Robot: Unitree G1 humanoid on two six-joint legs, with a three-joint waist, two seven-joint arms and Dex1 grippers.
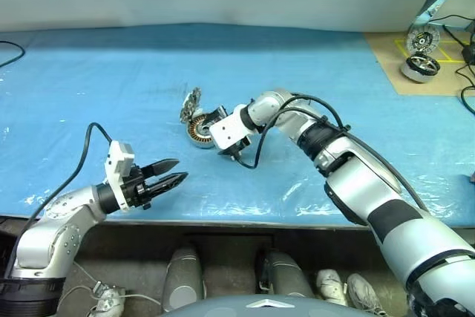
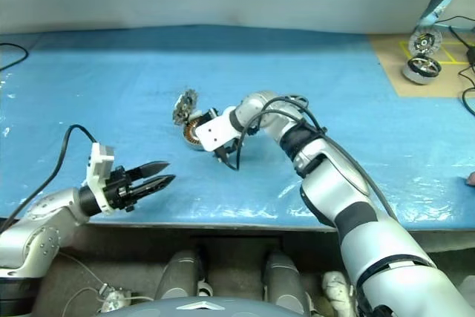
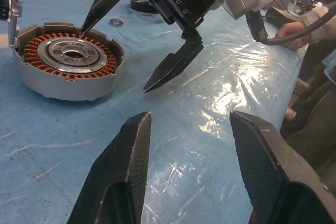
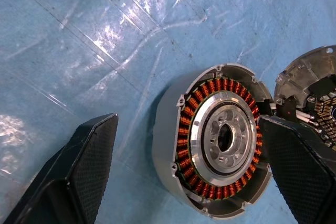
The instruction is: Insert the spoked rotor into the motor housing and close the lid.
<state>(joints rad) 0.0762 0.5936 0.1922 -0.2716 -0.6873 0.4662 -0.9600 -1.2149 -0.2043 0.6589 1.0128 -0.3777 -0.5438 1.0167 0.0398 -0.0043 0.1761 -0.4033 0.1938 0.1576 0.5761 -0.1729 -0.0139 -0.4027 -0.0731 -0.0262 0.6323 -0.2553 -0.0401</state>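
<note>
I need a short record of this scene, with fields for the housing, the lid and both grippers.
motor housing: on blue sheet, copper windings exposed, no rotor inside
lid: open, standing up at housing's rim
right gripper: open, one finger over the housing's rim, holding nothing
left gripper: open, empty, apart from housing near table's front edge

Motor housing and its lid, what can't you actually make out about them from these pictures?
- Lid: cut off by the right wrist view's edge and partly behind a right gripper finger; edge-on and small in the left eye view.
- Motor housing: in the head views the right gripper covers part of it.
- Small ring and the dark part behind it: too small and half hidden by the right gripper to identify.
</note>
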